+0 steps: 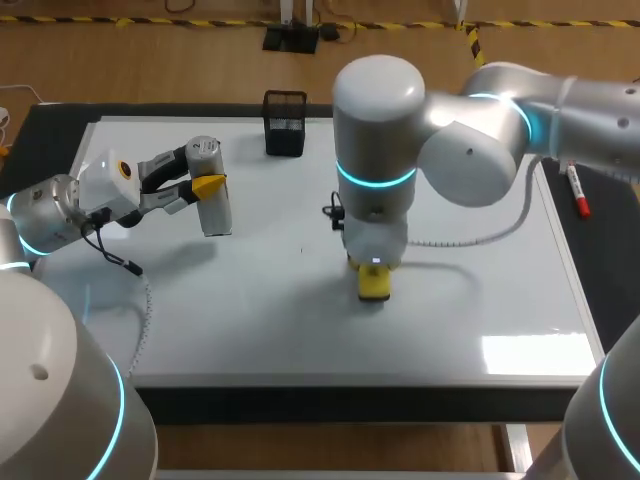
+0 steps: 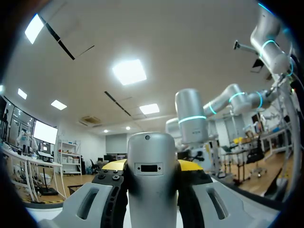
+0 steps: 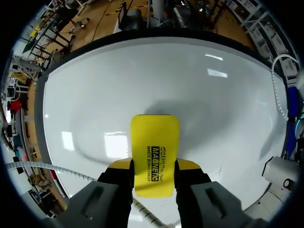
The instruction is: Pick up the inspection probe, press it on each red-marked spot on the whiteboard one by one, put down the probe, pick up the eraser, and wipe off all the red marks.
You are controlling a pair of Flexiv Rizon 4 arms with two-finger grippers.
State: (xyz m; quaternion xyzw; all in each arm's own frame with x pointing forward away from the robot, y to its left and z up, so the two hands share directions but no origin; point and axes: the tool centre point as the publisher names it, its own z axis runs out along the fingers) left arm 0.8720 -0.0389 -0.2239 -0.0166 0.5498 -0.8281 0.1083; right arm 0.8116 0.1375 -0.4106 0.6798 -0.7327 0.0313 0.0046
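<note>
The right end effector (image 3: 154, 166) is closed narrowly on the yellow eraser (image 3: 154, 137), one finger on each long side. The eraser's long axis runs straight out ahead of the fingers. It sits face down on the whiteboard (image 3: 95, 95), near the middle and a little toward the near edge. No red marks show on the bare board around it. Any that are left would be under the arm or too faint to see, so I judge the next wipe has no clear direction to go. The right arm is plainly the one placed to wipe.

Well off to the left, the left end effector (image 1: 208, 185) holds the probe (image 1: 212, 205), a silver cylinder gripped from both sides and standing about upright over the board's left part. Its lower end hangs clear of the board. It has not been put down, but it is apart from the eraser's ground.

A black mesh cup (image 1: 285, 122) stands at the board's far edge. A red marker (image 1: 578, 192) lies on the dark tabletop (image 1: 50, 120) just past the board's right edge. Neither blocks a stroke.
</note>
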